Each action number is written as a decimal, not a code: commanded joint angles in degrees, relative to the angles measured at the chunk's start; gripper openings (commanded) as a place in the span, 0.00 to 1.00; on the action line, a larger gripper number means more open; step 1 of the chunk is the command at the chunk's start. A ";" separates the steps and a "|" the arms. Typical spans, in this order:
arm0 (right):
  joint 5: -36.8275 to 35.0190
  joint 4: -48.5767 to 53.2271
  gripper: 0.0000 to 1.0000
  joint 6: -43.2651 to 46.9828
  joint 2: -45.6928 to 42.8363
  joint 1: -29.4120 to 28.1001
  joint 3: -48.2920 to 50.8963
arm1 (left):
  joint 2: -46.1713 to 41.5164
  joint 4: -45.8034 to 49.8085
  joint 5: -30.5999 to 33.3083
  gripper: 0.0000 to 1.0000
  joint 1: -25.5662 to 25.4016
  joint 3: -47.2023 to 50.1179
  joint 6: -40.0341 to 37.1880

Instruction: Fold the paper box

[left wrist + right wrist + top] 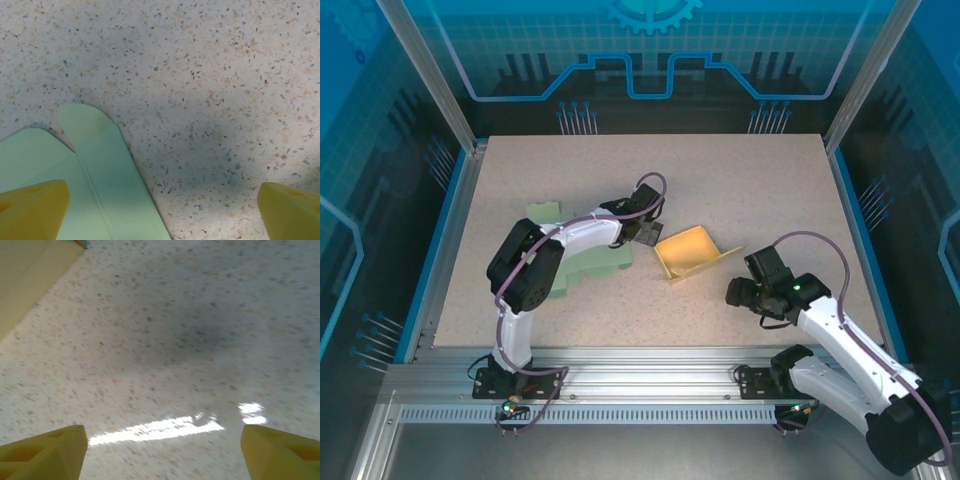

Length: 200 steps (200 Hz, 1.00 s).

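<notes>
From above, the half-made yellow box [688, 252] sits mid-worktop [770, 180], between the left gripper [645, 232] and right gripper [740, 293]. Left wrist view: wide open, empty, over a green card [100, 170]. Right wrist view: open too, empty. A hard push might slide or squash the light box.

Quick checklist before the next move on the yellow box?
1. Left gripper open, nothing held: ok.
2. Right gripper open, nothing held: ok.
3. Yellow box upright between the arms: ok.
4. Box fully folded: not ok, right flap sticks out.
5. Green sheet flat on table: ok.
6. Left gripper clear of the box: cannot tell.
</notes>
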State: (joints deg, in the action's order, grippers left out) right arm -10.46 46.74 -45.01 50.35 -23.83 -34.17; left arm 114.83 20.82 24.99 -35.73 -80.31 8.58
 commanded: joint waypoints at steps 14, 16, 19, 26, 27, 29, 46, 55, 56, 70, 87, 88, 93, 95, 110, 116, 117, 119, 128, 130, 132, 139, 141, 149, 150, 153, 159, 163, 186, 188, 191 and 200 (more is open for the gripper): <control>6.15 -15.94 0.76 -1.16 2.56 2.76 3.59 | 0.44 1.04 -5.32 0.92 0.28 1.11 0.08; 6.50 -16.54 0.76 -1.14 2.83 3.03 3.65 | 0.34 0.95 -5.60 0.92 0.30 1.36 0.22; 7.11 -17.40 0.76 -1.04 3.25 3.38 3.89 | 0.19 0.70 -6.07 0.92 0.23 1.70 0.38; 8.67 -19.33 0.76 -0.81 4.34 4.24 4.22 | -0.16 0.27 -6.97 0.91 0.10 2.66 0.87; 8.91 -19.68 0.76 -0.79 4.55 4.41 4.30 | -0.19 0.23 -7.19 0.91 0.07 2.81 0.93; 9.37 -20.16 0.76 -0.63 4.93 4.63 4.36 | -0.27 0.13 -7.49 0.90 0.03 3.04 1.03; 12.34 -23.93 0.76 0.15 8.68 6.26 3.80 | -1.20 -0.77 -9.78 0.89 -0.84 5.13 2.14; 12.63 -24.93 0.76 0.64 10.81 6.69 2.90 | -1.64 -1.13 -10.54 0.89 -1.43 6.15 2.64; 12.64 -25.03 0.76 0.68 11.12 6.78 2.80 | -1.72 -1.13 -10.60 0.89 -1.53 6.27 2.74; 13.06 -26.09 0.76 1.64 14.58 7.63 1.07 | -2.59 -1.65 -11.36 0.88 -2.58 7.94 3.90; 14.54 -26.94 0.75 3.37 18.35 9.70 -1.25 | -4.15 -2.48 -12.21 0.88 -3.92 10.10 5.65; 14.70 -26.99 0.75 3.49 18.63 9.91 -1.47 | -4.25 -2.55 -12.32 0.88 -4.00 10.18 5.74; 15.27 -27.17 0.75 4.18 19.61 10.69 -2.28 | -4.82 -2.74 -12.73 0.88 -4.46 10.69 6.33; 15.55 -27.21 0.75 4.33 19.96 11.06 -2.62 | -5.04 -2.90 -12.94 0.88 -4.62 10.99 6.58; 17.69 -27.92 0.75 6.12 23.27 13.46 -5.15 | -6.93 -4.29 -14.44 0.88 -6.31 13.01 8.56; 18.61 -28.15 0.75 6.82 24.65 14.38 -6.27 | -7.58 -4.84 -14.98 0.88 -7.14 13.70 9.40; 18.75 -28.17 0.75 6.98 24.95 14.49 -6.48 | -7.68 -4.97 -15.06 0.88 -7.29 13.83 9.64; 19.08 -28.26 0.75 7.27 25.43 14.80 -6.93 | -7.90 -5.10 -15.19 0.87 -7.55 14.03 9.91; 20.43 -28.37 0.75 8.35 27.90 15.80 -8.96 | -8.67 -5.80 -15.65 0.87 -8.76 14.86 11.38; 20.64 -28.37 0.75 8.54 28.43 15.98 -9.33 | -8.77 -5.97 -15.78 0.87 -9.12 15.04 11.68; 20.96 -28.37 0.75 8.71 29.07 16.09 -9.88 | -8.90 -6.10 -15.94 0.87 -9.32 15.15 11.98; 21.87 -28.45 0.75 9.48 31.05 16.64 -11.62 | -9.36 -6.74 -16.34 0.87 -10.30 15.63 13.08; 22.12 -28.39 0.75 9.61 31.74 16.70 -12.08 | -9.49 -6.97 -16.52 0.87 -10.56 15.74 13.42; 22.90 -28.14 0.75 10.30 34.15 17.05 -14.27 | -9.80 -8.09 -17.25 0.87 -11.63 16.25 14.64; 23.05 -28.08 0.76 10.38 34.44 17.10 -14.61 | -9.84 -8.26 -17.34 0.87 -11.82 16.29 14.76; 23.28 -27.83 0.76 10.71 35.33 17.23 -15.47 | -9.88 -8.70 -17.63 0.87 -12.21 16.47 15.10; 23.54 -27.06 0.76 11.48 37.05 17.53 -17.82 | -10.07 -9.53 -17.98 0.87 -12.91 16.67 15.77; 23.56 -26.38 0.76 11.98 38.17 17.67 -19.22 | -10.18 -9.98 -18.00 0.87 -13.31 16.75 16.28; 22.76 -20.90 0.71 14.86 42.51 19.88 -25.98 | -12.49 -11.92 -16.46 0.87 -14.15 18.16 18.75; 22.50 -20.44 0.71 15.09 42.65 20.12 -26.37 | -12.80 -12.09 -16.22 0.87 -14.19 18.35 18.91; 22.20 -19.56 0.71 15.43 42.72 20.53 -26.92 | -13.47 -12.30 -15.66 0.87 -14.20 18.78 19.13; 21.20 -17.27 0.71 16.34 42.44 21.74 -28.34 | -15.73 -12.76 -13.89 0.87 -14.20 20.02 19.24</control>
State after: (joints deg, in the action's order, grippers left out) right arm 10.98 22.09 -33.06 92.33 -5.28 -58.26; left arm 104.79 11.03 9.13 -50.13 -62.83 24.03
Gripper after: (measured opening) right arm 0.713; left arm 0.873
